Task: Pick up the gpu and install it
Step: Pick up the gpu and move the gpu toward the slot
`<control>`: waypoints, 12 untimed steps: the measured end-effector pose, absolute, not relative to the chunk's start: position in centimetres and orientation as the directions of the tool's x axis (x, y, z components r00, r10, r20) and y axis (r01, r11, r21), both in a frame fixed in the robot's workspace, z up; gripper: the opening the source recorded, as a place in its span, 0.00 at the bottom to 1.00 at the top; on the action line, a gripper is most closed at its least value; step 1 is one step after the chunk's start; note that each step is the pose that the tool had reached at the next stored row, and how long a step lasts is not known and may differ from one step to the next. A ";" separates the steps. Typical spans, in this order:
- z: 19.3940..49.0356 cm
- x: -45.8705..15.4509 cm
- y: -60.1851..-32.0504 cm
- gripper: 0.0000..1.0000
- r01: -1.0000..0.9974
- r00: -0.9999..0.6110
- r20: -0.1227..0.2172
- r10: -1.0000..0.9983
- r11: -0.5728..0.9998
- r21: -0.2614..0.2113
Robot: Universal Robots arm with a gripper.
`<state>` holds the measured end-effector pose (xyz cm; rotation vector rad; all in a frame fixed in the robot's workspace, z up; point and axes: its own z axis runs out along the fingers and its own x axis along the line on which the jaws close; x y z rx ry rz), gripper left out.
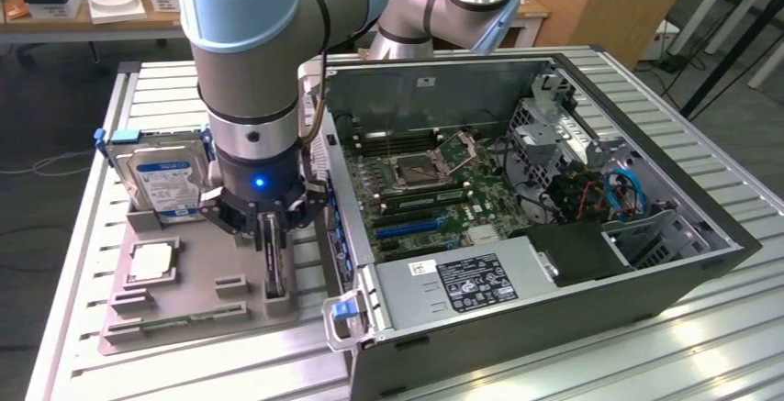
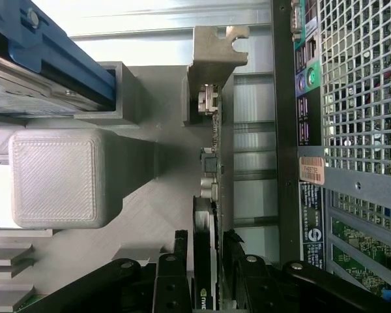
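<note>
tool (image 1: 272, 227) part open around gpu (image 2: 210, 195), card upright in grey holder (image 1: 184, 314).

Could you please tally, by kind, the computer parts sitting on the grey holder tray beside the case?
Hard drive: 1
Processor chip: 1
GPU: 1, edge-on between the fingers of the gripper
Memory stick: 1
Total: 4
</note>
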<state>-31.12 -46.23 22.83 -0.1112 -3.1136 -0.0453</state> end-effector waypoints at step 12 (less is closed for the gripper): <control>22.8 -31.1 -46.2 0.26 0.072 -0.997 0.027 0.071 0.997 0.028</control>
